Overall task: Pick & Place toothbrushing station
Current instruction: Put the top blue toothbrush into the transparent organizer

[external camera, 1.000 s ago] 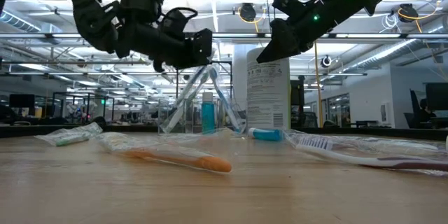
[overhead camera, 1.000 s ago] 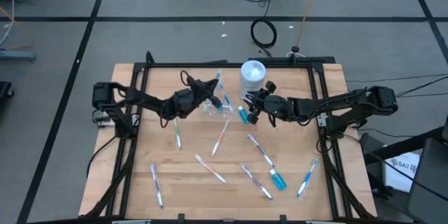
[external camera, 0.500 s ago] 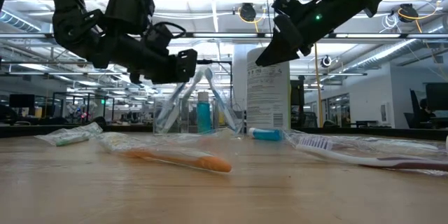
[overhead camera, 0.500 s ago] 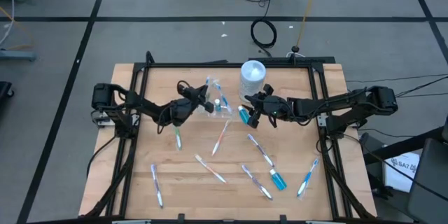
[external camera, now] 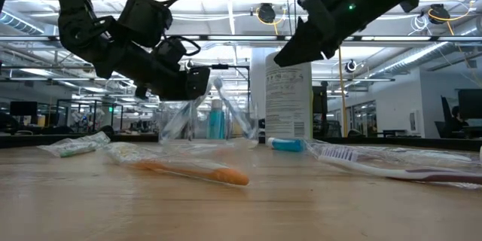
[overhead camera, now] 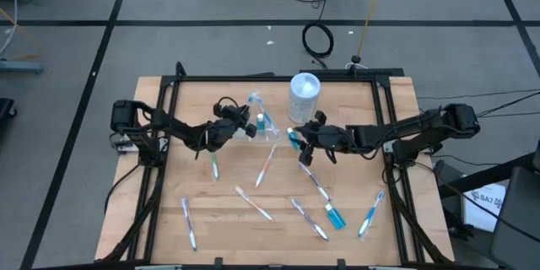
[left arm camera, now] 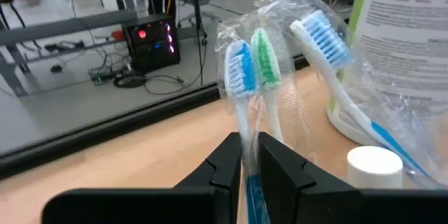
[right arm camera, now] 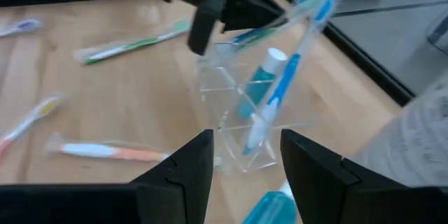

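Note:
The clear cup stands on the table left of the white canister. It holds a blue tube and wrapped toothbrushes that lean on its rim. My left gripper is level at the cup's left side. A wrapped blue-headed toothbrush runs up between its narrowly parted fingers, with a green-headed one beside it. My right gripper hangs open above the table just right of the cup, with nothing between its fingers. A second blue tube lies below it. My left gripper has its fingers on either side of the blue-headed toothbrush's handle, level, coming from the table's left and lying across it. A narrow gap shows between them; whether they touch the wrapper I cannot tell. The toothbrush stands tilted in the cup.
Several wrapped toothbrushes lie loose on the table, among them an orange one, a green one and a blue one. Another blue tube lies near the front right. A black frame borders the table.
My left gripper has come down and toward the table's left, tipping a little downward, and the toothbrush with it now stands in the cup. My right gripper has swung toward the table's near edge, staying open.

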Robot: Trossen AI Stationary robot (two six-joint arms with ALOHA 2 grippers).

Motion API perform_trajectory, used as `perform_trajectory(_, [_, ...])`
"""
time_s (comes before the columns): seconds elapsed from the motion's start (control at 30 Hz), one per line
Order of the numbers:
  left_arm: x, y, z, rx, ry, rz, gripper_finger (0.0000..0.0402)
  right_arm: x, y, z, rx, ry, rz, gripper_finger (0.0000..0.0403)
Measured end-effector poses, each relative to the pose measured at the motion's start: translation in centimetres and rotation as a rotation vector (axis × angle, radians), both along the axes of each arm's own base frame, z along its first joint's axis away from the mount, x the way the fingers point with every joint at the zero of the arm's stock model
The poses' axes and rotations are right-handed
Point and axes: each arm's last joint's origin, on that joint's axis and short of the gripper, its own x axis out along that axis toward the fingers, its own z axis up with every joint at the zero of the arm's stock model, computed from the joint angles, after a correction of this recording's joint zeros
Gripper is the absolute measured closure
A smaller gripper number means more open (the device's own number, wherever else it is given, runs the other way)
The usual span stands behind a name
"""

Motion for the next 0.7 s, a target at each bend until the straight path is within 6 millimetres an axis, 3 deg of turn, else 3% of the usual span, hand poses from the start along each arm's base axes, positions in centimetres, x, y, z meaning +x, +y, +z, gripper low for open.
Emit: perform_trajectory(0.7, [1.2,-1.8,1.0,0.087,0.05,-0.097,0.0348,0.1,0.6,0.3,-0.032,-0.018,0.031,0.0245])
